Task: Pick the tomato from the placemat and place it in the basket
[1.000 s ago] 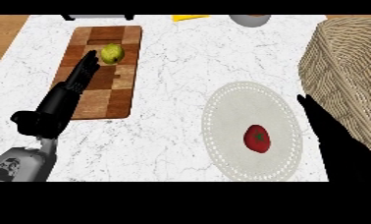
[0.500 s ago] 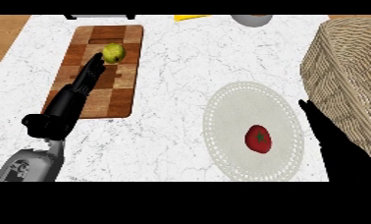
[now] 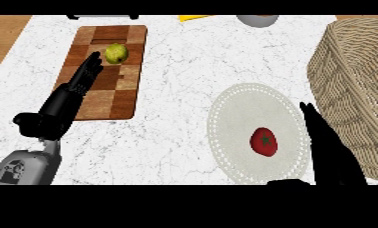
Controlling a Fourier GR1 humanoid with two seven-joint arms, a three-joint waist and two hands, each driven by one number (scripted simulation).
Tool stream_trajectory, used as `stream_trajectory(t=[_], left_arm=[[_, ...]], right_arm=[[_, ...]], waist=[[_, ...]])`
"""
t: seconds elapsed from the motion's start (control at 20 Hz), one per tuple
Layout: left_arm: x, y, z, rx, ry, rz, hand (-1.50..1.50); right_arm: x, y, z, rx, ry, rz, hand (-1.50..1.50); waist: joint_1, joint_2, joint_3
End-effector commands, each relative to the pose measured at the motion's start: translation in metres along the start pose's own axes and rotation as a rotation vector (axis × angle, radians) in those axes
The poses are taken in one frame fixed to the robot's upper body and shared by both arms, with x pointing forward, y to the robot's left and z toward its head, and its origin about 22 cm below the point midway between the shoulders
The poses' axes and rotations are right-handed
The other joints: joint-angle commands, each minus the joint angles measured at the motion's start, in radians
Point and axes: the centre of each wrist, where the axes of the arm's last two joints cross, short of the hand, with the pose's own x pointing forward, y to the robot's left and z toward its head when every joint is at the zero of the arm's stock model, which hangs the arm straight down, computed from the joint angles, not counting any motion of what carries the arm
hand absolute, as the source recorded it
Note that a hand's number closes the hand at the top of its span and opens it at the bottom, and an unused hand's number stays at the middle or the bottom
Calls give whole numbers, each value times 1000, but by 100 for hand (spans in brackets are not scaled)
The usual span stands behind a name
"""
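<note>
1 head view, looking steeply down at counter, fairly near.

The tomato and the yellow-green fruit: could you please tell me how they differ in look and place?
The tomato is red and lies on the white round placemat; the yellow-green fruit sits on the wooden cutting board. The tomato lies beside the right hand, the fruit by the left hand. Both are small, round and unheld.

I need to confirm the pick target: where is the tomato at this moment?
In the head view the tomato lies on the white round placemat at the lower right, just left of the right hand and not touched by it, with the wicker basket further right.
</note>
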Motion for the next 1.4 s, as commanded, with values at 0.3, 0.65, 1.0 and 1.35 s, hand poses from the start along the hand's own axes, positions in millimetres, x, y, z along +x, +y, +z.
stream_trajectory(t=[0.3, 0.65, 1.0, 1.35], left_arm=[[13, -9, 5, 4, -1, 0, 0], [5, 1, 0, -2, -3, 10, 0], [14, -10, 9, 8, -5, -12, 0], [-3, -1, 2, -12, 4, -4, 0]], right_arm=[[-11, 35, -23, -28, -18, 1, -150], [-22, 20, -33, -40, -70, -54, -150], [14, 45, -11, -2, -8, 34, -150], [1, 49, -30, 9, -7, 59, -150]], waist=[[2, 0, 0], [2, 0, 0], [4, 0, 0], [2, 1, 0]])
